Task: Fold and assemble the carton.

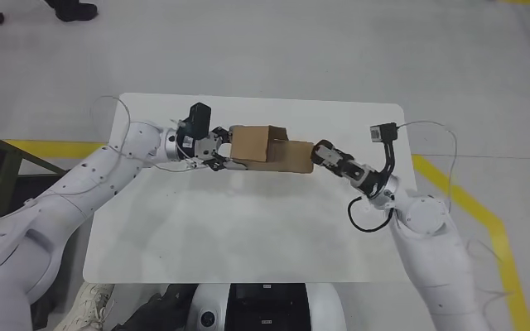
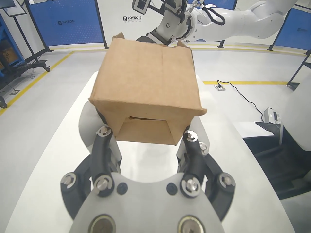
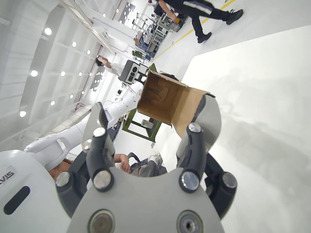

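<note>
Two grippers of mine meet on one brown carton (image 1: 269,147). Nearest to me is the white table (image 1: 248,240), a slab with rounded corners. The carton is held on its side a little toward 12 o'clock from the table's middle, its long axis running from 9 to 3 o'clock. It does not rest on the tabletop but is held well above it. My left gripper (image 1: 219,151) is at the carton's 9 o'clock end. Its jaws are drawn in on that end, with one white pad (image 2: 83,122) against each side wall, so cardboard fills the gap between them. That end is partly folded: a flap is turned inward, and there is a dark opening under the flared edge of the top panel. My right gripper (image 1: 319,154) is at the 3 o'clock end, where the flaps hang loose. Those jaws are spread wide and grip nothing. One finger (image 3: 211,117) lies against a loose side flap, and the other stands well apart from the cardboard. Through that end's mouth I see slotted flaps closing the far inside end. Beyond the table, a yellow floor line (image 1: 464,194) passes its 3 o'clock side. Farther off, behind my right arm, blue barrier panels (image 2: 70,22) stand on the floor.
</note>
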Controlling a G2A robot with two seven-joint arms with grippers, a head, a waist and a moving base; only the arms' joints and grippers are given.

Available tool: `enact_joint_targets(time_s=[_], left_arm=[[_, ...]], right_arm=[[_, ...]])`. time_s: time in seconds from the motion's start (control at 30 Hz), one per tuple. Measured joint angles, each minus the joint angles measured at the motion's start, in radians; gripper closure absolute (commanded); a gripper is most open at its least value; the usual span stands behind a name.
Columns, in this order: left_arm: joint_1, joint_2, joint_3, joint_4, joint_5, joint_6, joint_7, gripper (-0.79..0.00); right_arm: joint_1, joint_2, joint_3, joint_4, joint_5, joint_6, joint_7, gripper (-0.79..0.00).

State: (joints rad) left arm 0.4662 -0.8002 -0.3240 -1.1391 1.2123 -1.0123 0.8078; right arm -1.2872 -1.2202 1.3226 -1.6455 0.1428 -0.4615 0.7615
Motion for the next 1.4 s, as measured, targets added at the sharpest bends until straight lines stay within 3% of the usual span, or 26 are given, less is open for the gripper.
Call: enact_joint_targets(time_s=[0.2,0.73,1.4], left_arm=[[-0.006,-0.007,0.008,0.0,0.013,0.0,0.0,-0.496],[-0.026,-0.011,0.047,-0.042,0.056,0.0,0.0,-0.493],[-0.08,-0.011,0.132,-0.065,0.058,0.0,0.0,-0.508]], right_arm=[[0.029,-0.003,-0.049,0.01,-0.039,-0.015,-0.002,0.0],[0.112,-0.011,-0.165,0.053,-0.122,0.086,0.015,0.0],[0.176,-0.026,-0.272,0.116,-0.076,0.09,0.037,0.0]])
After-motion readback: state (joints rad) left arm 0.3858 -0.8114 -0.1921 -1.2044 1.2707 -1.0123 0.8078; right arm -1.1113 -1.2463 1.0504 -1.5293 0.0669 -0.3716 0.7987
